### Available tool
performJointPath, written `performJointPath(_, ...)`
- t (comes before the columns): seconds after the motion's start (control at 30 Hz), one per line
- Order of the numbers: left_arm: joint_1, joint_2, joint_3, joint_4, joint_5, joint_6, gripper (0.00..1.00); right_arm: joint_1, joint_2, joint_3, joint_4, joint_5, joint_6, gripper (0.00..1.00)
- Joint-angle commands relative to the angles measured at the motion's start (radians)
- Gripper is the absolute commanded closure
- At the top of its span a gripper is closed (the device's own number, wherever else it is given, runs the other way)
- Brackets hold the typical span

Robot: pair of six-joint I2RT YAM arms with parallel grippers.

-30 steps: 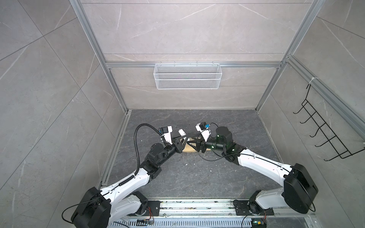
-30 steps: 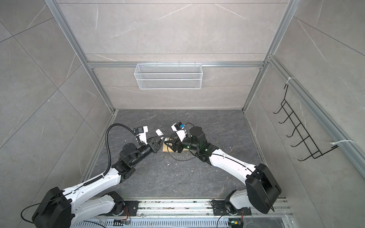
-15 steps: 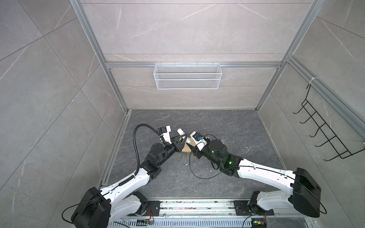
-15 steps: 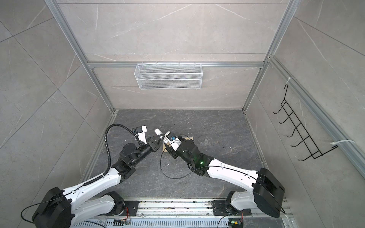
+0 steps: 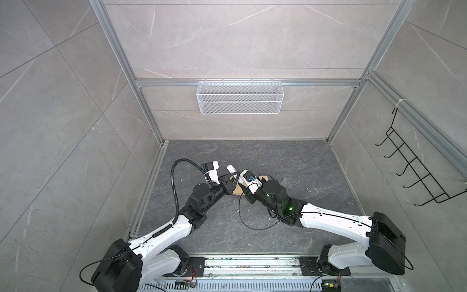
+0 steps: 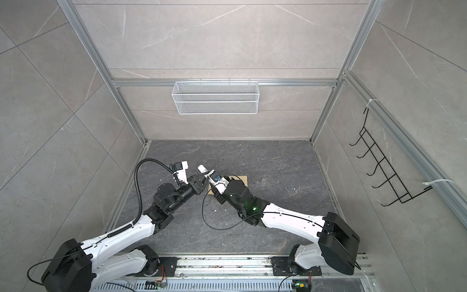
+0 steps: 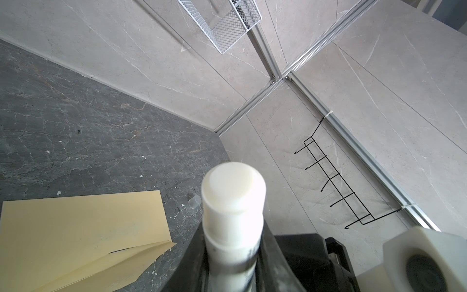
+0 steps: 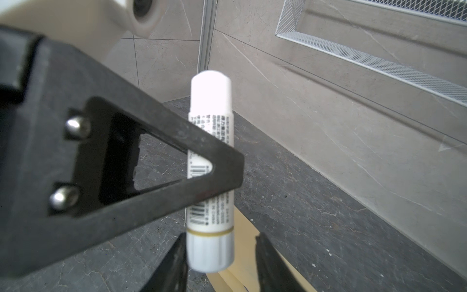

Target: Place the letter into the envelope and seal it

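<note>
Two claws on one white cylindrical glue stick (image 8: 211,101): left claw (image 5: 235,177) clamped mid-body; right claw (image 8: 219,255) apart, flanking grey base. Centre, then close squarely.

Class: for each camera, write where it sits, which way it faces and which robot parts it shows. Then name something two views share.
Top views: high up, looking down toward the back wall; both whole arms show, left pincer and right pincer meeting above the envelope.
Left wrist: on the left arm, looking along the glue stick toward the hook rack; its black fingers show.
Right wrist: on the right arm, facing the wire basket; its fingers straddle the stick's base.
Shared: both wrist views show stick and envelope.
</note>
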Motion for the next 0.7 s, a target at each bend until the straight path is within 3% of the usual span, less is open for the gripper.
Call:
performJointPath(0.0, -0.005, 0.004, 0.032, 0.047, 0.006, -0.002, 1.00, 0.001, 0.011, 0.048, 0.021, 0.011, 0.006, 0.65)
performJointPath(0.17, -0.005, 0.006, 0.030, 0.046, 0.019, 0.015, 1.00, 0.001, -0.003, 0.038, 0.032, -0.010, 0.018, 0.74)
performJointPath(0.3, -0.005, 0.005, 0.019, 0.077, 0.069, 0.083, 1.00, -0.032, -0.034, 0.031, 0.001, -0.127, 0.047, 0.84)
performJointPath(0.33, -0.003, 0.003, 0.014, 0.094, 0.090, 0.103, 1.00, -0.053, -0.044, 0.030, -0.010, -0.185, 0.064, 0.86)
performJointPath(0.5, -0.002, -0.014, 0.011, 0.148, 0.247, 0.223, 1.00, -0.277, -0.066, 0.035, -0.028, -0.708, 0.286, 0.88)
performJointPath(0.67, -0.002, -0.021, 0.011, 0.182, 0.328, 0.254, 1.00, -0.367, -0.032, 0.040, 0.039, -0.985, 0.401, 0.88)
